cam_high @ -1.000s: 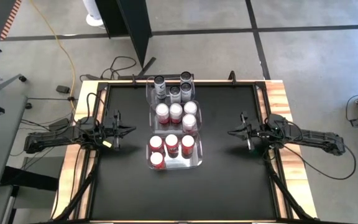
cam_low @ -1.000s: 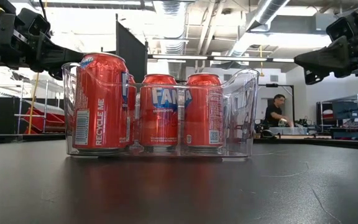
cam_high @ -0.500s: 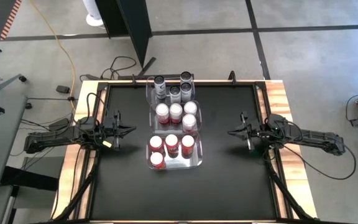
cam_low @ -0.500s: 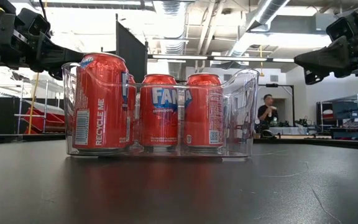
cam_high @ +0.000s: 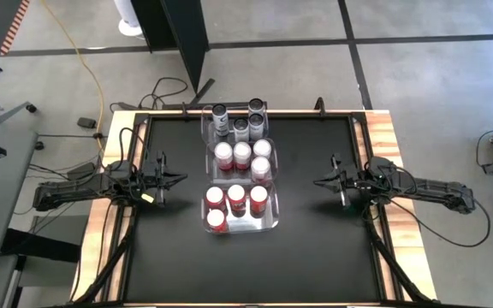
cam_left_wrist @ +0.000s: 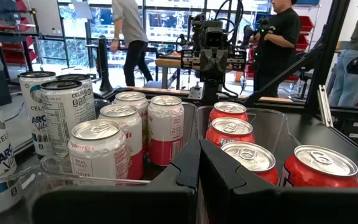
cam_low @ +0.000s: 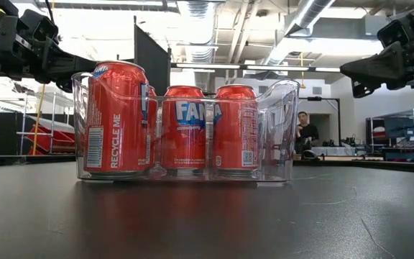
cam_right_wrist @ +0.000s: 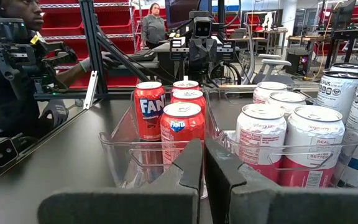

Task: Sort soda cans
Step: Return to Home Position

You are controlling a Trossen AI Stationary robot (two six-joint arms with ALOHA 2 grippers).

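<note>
Cans [cam_high: 241, 156] fill the three bins [cam_high: 259, 225]; I see left gripper [cam_high: 181, 178] and right gripper [cam_high: 317, 181] flanking the bins, both clenched empty.

Twelve soda cans [cam_high: 260, 166], all upright, eight with silver tops and four with black, grouped by colour in three clear bins set in a row at mid-worktop [cam_high: 315, 248]. Four red Fanta cans [cam_high: 236, 196] stand in the front bin [cam_high: 255, 224], four pink-and-white cans [cam_high: 242, 153] in the middle bin [cam_high: 231, 177], and four grey-and-white cans [cam_high: 240, 127] in the rear bin [cam_high: 205, 128].
</note>
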